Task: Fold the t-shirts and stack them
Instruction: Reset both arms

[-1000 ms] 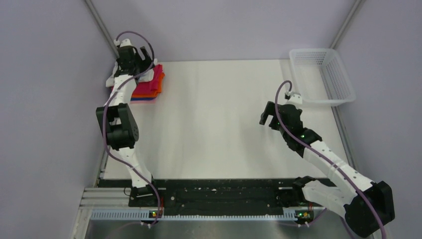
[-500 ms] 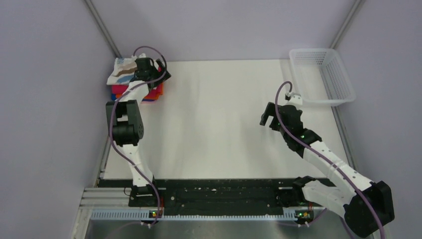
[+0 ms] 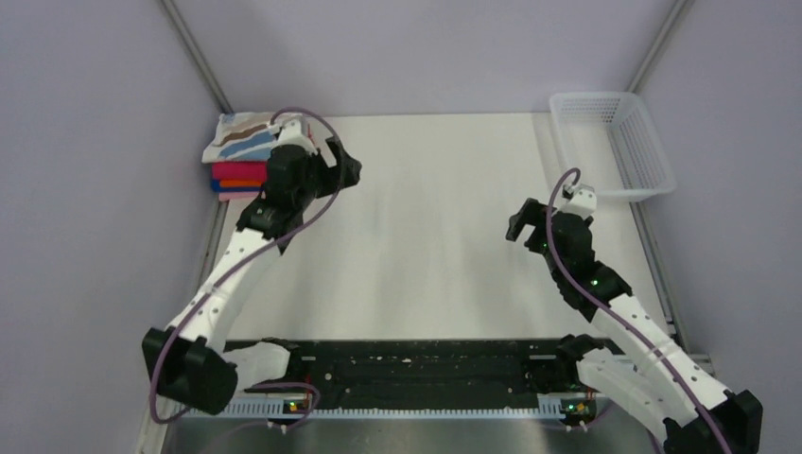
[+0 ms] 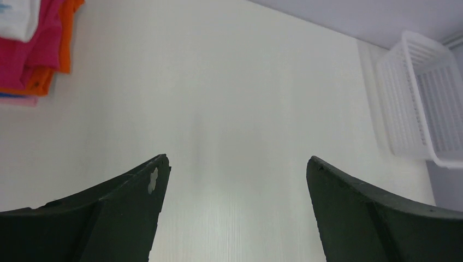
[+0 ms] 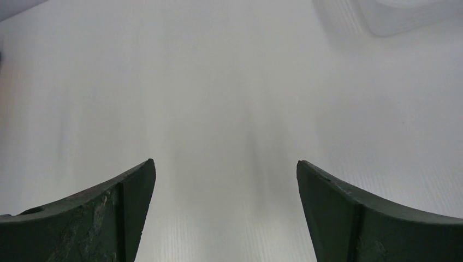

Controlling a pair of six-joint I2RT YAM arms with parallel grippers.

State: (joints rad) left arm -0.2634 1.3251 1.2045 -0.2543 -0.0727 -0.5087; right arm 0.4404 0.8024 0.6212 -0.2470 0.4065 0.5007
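A stack of folded shirts (image 3: 235, 178) sits at the far left corner of the table (image 3: 426, 255), with a white shirt (image 3: 238, 137) on top. The left gripper (image 3: 345, 161) hangs just right of the stack, jaws apart and empty. The right gripper (image 3: 523, 222), likewise spread, hovers near the basket (image 3: 649, 151).

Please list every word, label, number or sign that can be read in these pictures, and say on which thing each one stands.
None can be read.
The white t-shirt on top of the stack has a brown and blue print. It is too blurred to tell whether it holds letters.
The basket and the table show no marks.
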